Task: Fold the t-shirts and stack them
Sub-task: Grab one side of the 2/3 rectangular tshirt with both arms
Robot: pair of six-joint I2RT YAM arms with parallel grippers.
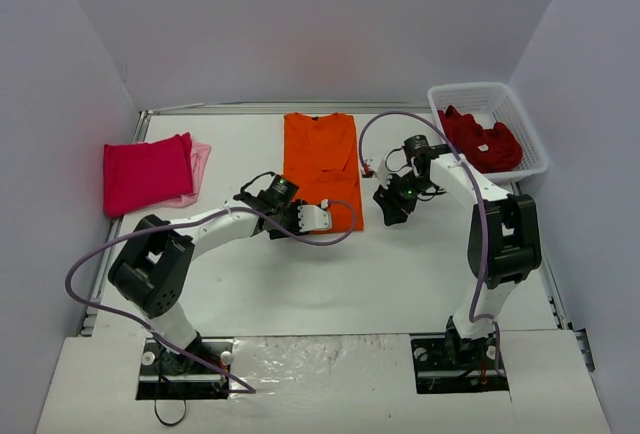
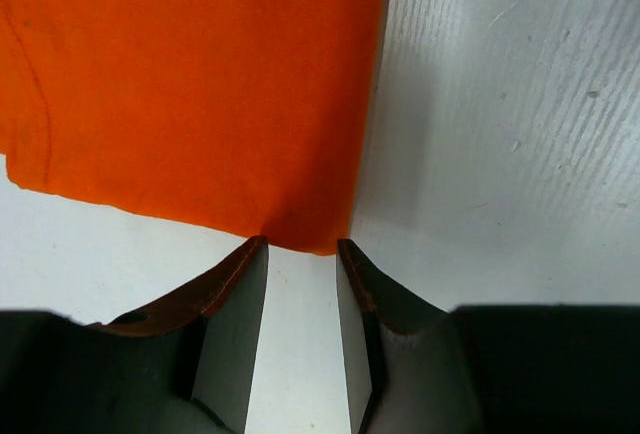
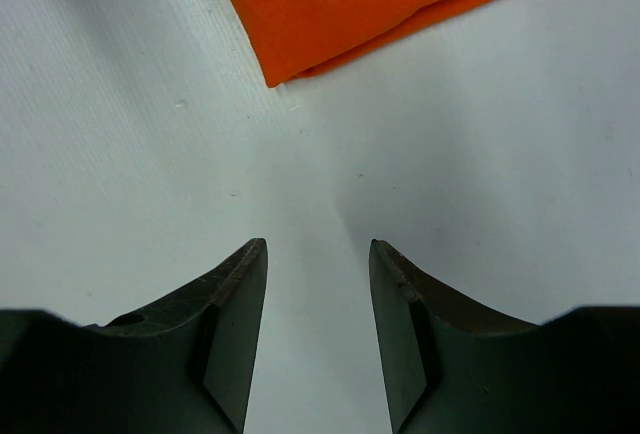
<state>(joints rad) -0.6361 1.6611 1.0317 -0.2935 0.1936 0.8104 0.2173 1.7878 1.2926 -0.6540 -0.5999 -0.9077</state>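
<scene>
- In the left wrist view, the left gripper (image 2: 300, 244) is holding its fingers (image 2: 235, 294) a narrow gap apart. Bare table (image 2: 500, 104) is showing between them and nothing is clamped.
- The orange t-shirt (image 2: 200, 84) is lying flat just beyond those fingertips. Its near corner is sitting right at the mouth of the gap, and the cloth is spreading ahead and to the left of the fingers. White table is filling the space ahead to their right.
- This view is not showing whether the tips are touching the cloth or the table.
- In the right wrist view, the right gripper (image 3: 318, 244) is standing with a wider gap over bare table and gripping nothing. An orange corner is lying well ahead of its tips, a little left of the gap and clearly apart from them.
- Only the top view is showing the orange t-shirt whole, as a long folded strip. The left gripper is sitting at the strip's near edge and the right gripper just off its right side.
- Only the top view is also showing the other cloth. A folded magenta-pink t-shirt (image 1: 145, 174) is resting on a pale pink t-shirt (image 1: 200, 162), well away on the left gripper's outer side.
- Dark red t-shirts (image 1: 480, 139) are lying bunched inside the white basket (image 1: 536, 144), beyond the right gripper and to its right.
</scene>
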